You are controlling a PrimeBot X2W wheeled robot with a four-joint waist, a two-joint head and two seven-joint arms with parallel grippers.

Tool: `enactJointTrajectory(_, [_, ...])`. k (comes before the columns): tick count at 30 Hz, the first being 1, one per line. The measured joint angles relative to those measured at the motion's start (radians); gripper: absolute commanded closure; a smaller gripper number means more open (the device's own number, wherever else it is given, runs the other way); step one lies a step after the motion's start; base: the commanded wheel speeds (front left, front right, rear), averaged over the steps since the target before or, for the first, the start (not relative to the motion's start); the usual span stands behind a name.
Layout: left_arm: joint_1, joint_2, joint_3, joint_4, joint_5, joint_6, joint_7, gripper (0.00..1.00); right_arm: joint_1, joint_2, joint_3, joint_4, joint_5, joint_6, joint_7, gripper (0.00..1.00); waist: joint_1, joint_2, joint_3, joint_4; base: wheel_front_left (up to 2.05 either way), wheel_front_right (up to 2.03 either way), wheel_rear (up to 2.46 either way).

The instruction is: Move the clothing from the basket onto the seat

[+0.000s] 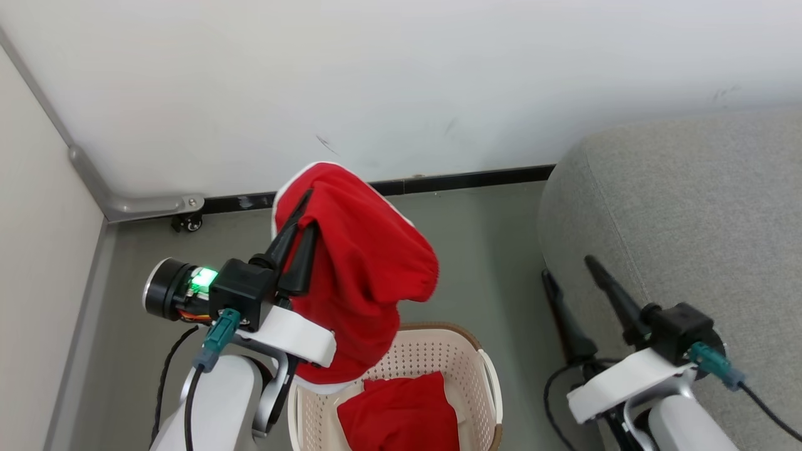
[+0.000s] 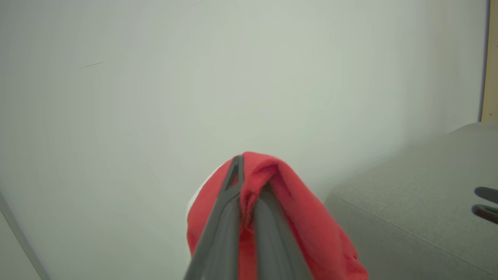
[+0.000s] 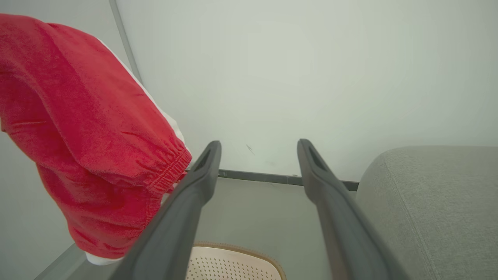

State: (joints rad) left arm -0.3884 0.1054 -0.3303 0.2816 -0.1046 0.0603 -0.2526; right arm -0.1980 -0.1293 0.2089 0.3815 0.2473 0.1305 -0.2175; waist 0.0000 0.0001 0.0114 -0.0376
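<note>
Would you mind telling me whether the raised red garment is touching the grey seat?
Apart. The head view shows bare floor between the garment and the seat.

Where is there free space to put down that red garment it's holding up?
The top of the grey seat is bare, bordered by the wall and the open right gripper at its left edge. The floor between basket, wall and seat is also free. The basket is crowded: a second red garment lies in it.
</note>
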Motion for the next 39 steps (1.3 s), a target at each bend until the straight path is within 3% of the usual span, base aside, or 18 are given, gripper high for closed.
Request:
enactJointTrajectory(7, [0.000, -0.002, -0.031, -0.070, -0.006, -0.055, 0.000, 1.00, 0.018, -0.049, 0.166, -0.028, 0.129, 0.000, 0.077, 0.00, 0.0000, 0.0000, -0.036, 0.009, 0.00, 0.00, 0.00])
enactJointTrajectory(16, [0.001, -0.003, -0.049, -0.121, -0.007, -0.083, -0.003, 1.00, 0.014, -0.139, 0.366, -0.104, 0.368, 0.000, 0.187, 0.00, 0.0000, 0.0000, -0.059, 0.011, 0.00, 0.00, 0.00])
enactJointTrajectory(27, [0.012, -0.002, -0.071, -0.169, -0.003, -0.105, -0.003, 1.00, -0.052, -0.250, 0.448, -0.170, 0.551, 0.000, 0.228, 0.00, 0.0000, 0.0000, -0.051, 0.020, 0.00, 0.00, 0.00])
enactJointTrajectory(39, [0.013, -0.003, -0.105, -0.222, 0.013, -0.123, -0.003, 1.00, -0.130, -0.318, 0.575, -0.213, 0.675, 0.000, 0.249, 0.00, 0.0000, 0.0000, -0.041, 0.036, 0.00, 0.00, 0.00])
